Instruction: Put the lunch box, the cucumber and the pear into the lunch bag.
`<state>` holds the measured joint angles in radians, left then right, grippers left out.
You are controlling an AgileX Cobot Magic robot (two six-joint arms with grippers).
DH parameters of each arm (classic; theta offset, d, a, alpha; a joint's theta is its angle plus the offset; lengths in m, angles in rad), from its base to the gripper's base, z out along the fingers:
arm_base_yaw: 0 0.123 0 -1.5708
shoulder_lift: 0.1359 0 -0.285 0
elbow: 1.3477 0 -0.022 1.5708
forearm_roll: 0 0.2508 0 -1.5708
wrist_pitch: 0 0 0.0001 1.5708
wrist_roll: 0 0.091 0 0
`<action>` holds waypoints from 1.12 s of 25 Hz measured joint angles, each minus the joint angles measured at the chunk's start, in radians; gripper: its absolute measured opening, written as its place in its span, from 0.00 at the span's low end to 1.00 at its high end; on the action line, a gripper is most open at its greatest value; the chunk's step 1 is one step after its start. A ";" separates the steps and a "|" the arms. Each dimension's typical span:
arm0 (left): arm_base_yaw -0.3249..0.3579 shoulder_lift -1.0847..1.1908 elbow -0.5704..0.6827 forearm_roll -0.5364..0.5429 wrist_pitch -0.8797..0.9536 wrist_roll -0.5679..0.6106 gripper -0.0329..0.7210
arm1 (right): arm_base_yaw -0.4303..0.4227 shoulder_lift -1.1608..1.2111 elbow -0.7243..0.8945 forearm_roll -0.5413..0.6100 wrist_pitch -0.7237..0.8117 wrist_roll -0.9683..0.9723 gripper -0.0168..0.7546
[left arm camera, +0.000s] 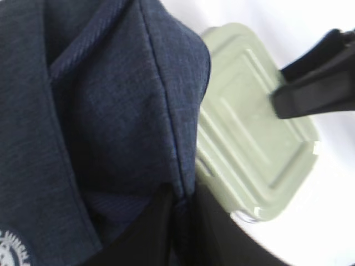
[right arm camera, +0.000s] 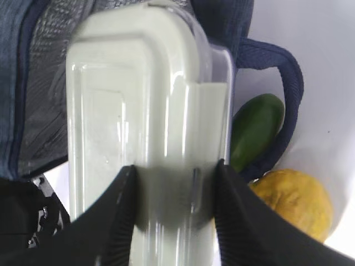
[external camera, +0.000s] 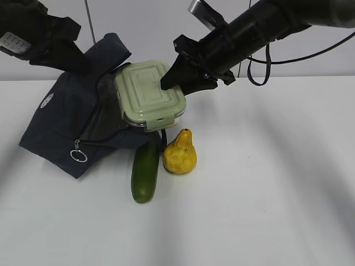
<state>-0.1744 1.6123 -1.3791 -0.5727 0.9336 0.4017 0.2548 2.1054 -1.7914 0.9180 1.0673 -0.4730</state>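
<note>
Sage-green lunch box [external camera: 150, 94] is clamped across its short side in your right gripper [right arm camera: 172, 183], long axis running straight ahead of the jaws into the lunch bag [external camera: 66, 119] mouth, which your left gripper [left arm camera: 177, 221] pinches open by its fabric edge.

A big white surface [external camera: 266, 210] fills most of the outside view. It is smooth and plain, with soft gray shadows lying on it. Behind it stands a pale gray wall [external camera: 144, 27]. A thin pole or line [external camera: 89, 19] runs up the wall near the left. A black cable [external camera: 299, 58] hangs in a loop at the right.
</note>
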 joint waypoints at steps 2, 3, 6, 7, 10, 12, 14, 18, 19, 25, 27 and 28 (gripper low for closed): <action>-0.011 0.000 0.000 -0.013 0.008 0.008 0.07 | 0.002 0.002 0.000 0.014 -0.013 0.004 0.41; -0.022 0.000 0.000 -0.016 0.011 0.009 0.07 | 0.004 0.003 0.000 0.024 -0.022 0.006 0.41; -0.063 0.000 0.000 -0.026 0.014 0.012 0.07 | 0.022 0.005 -0.002 0.046 -0.048 0.008 0.41; -0.074 0.000 0.000 -0.026 0.014 0.012 0.07 | 0.034 0.005 -0.004 0.048 -0.052 0.008 0.41; -0.086 0.000 0.000 -0.032 0.012 0.012 0.07 | 0.060 0.007 -0.008 0.048 -0.063 0.019 0.41; -0.086 0.000 0.000 -0.032 0.011 0.012 0.07 | 0.085 0.007 -0.008 0.050 -0.083 0.028 0.41; -0.086 0.000 0.000 -0.032 0.012 0.012 0.07 | 0.102 0.011 -0.010 0.052 -0.100 0.029 0.41; -0.086 0.000 0.000 -0.032 0.021 0.012 0.07 | 0.131 0.022 -0.010 0.054 -0.111 0.031 0.41; -0.086 0.000 0.000 -0.032 0.021 0.012 0.07 | 0.141 0.025 -0.010 0.052 -0.113 0.031 0.41; -0.086 0.000 0.000 -0.031 0.022 0.012 0.07 | 0.159 0.031 -0.010 0.044 -0.113 0.034 0.42; -0.086 0.000 0.000 -0.031 0.023 0.012 0.07 | 0.160 0.031 -0.010 0.044 -0.110 0.032 0.44; -0.086 0.000 0.000 -0.031 0.023 0.012 0.07 | 0.159 0.031 -0.010 0.044 -0.107 0.030 0.45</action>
<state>-0.2606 1.6123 -1.3791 -0.6038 0.9561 0.4138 0.4139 2.1366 -1.8012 0.9623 0.9603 -0.4428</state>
